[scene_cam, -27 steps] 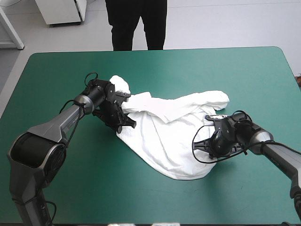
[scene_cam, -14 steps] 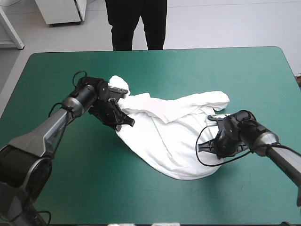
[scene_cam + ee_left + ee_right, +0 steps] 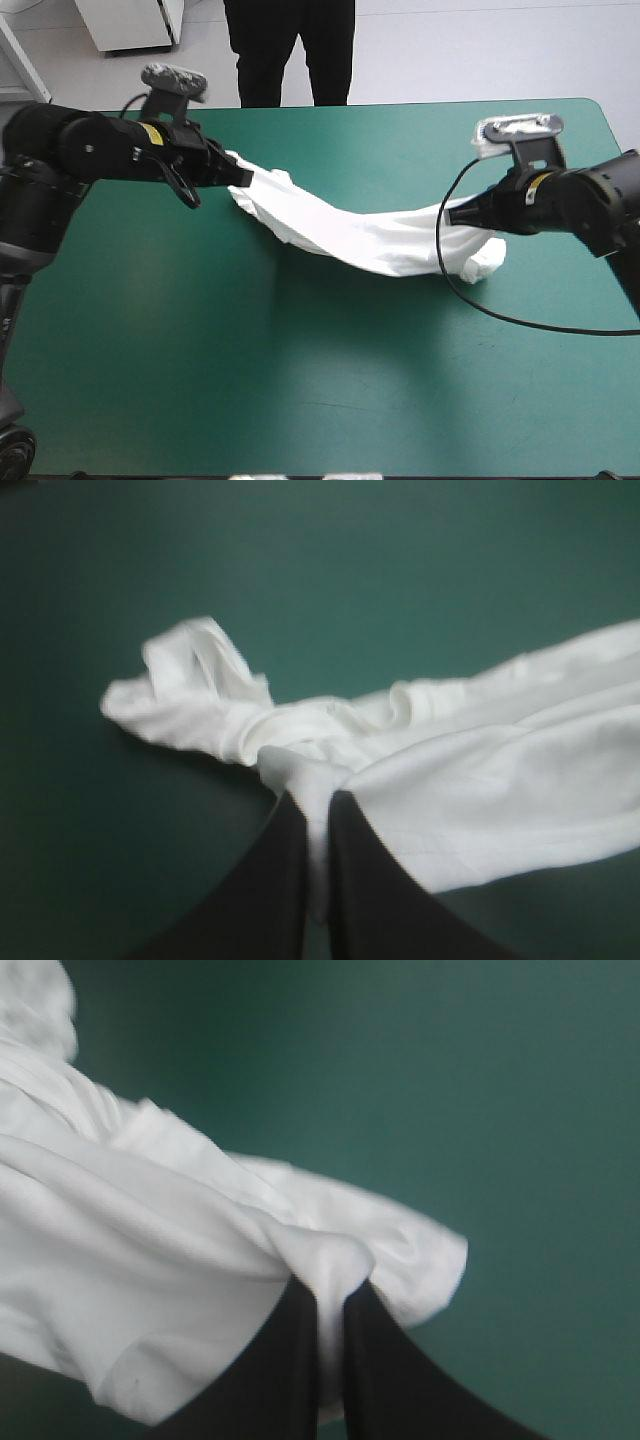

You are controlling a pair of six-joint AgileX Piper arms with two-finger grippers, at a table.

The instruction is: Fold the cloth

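High view: T-shirt (image 3: 350, 235) is strung as a sagging white band between the two tools, over the far half of the teal-green bench (image 3: 300, 390). Left tool (image 3: 243, 178) has one end, toward the bench's left far corner. Right tool (image 3: 452, 212) has the other end, toward the bench's right edge. Fingertips of both are dark on dark here, so the gap can't be read from this view. Mid-span of the shirt dips lowest, with shadow on the bench beneath it. Can't tell if it touches the bench. A bunched tail hangs below the right tool, contact with the bench also unclear. Sleeves, collar and hem can't be told apart. Left wrist view, blurred: left tool (image 3: 318, 800) is clamped nearly closed, with a thin fold of T-shirt (image 3: 480, 780) sandwiched between the black fingers (image 3: 275, 880). A knot of cloth sits right at the tips and a loose crumpled lobe lies ahead of them. The main body trails off to one side and is cut off by the frame. Bench is behind all of it. Right wrist view: right tool (image 3: 330, 1295) is likewise pinched down on the T-shirt (image 3: 150, 1290), a white strip showing between the fingers and a rounded fold capping the tips. A short flap lies beside the tool, and the bulk spreads the other way, out of frame.
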